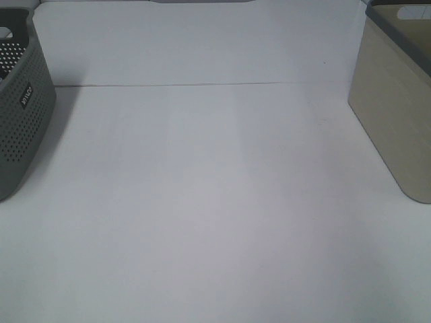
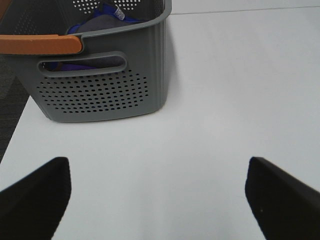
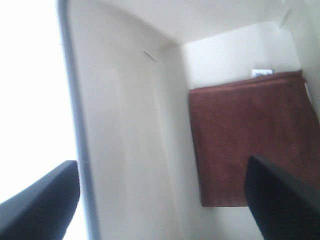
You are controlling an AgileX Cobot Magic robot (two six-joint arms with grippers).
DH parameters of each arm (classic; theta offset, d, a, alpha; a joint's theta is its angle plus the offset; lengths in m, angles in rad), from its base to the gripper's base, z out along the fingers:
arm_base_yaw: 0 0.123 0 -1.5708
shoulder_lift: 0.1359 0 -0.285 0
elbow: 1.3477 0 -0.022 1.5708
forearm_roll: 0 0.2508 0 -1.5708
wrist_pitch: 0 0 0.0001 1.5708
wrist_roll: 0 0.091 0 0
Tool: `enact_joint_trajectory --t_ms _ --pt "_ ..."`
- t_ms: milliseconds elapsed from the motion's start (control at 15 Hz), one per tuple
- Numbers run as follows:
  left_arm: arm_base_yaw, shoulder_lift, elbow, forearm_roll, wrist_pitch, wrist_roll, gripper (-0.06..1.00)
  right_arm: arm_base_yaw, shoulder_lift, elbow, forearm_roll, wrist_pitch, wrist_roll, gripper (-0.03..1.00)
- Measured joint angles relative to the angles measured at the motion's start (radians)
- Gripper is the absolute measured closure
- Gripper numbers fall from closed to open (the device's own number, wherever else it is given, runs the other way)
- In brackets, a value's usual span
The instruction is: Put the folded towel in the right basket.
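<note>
The folded towel is reddish brown and lies flat on the bottom of the beige right basket, as the right wrist view shows. That basket stands at the right edge of the exterior view. My right gripper is open and empty, above the basket's inside, apart from the towel. My left gripper is open and empty over the white table, near the grey basket. Neither gripper shows in the exterior view.
A grey perforated basket with an orange handle holds blue and grey cloth; it stands at the left edge of the exterior view. The white table lies between the two baskets.
</note>
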Motion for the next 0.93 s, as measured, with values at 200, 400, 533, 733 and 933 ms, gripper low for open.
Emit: enact_joint_trajectory --t_ms 200,400,533,733,933 --pt "0.000 0.000 0.000 0.000 0.000 0.000 0.06 0.068 -0.069 0.000 -0.038 -0.001 0.000 0.11" --pt "0.000 0.000 0.000 0.000 0.000 0.000 0.06 0.167 -0.160 0.036 -0.118 -0.002 0.000 0.11" --pt "0.000 0.000 0.000 0.000 0.000 0.000 0.06 0.206 -0.245 0.123 -0.148 -0.002 0.001 0.11" --pt "0.000 0.000 0.000 0.000 0.000 0.000 0.06 0.214 -0.412 0.316 -0.177 -0.002 0.001 0.11" --pt "0.000 0.000 0.000 0.000 0.000 0.000 0.06 0.214 -0.601 0.544 -0.255 -0.002 0.001 0.11"
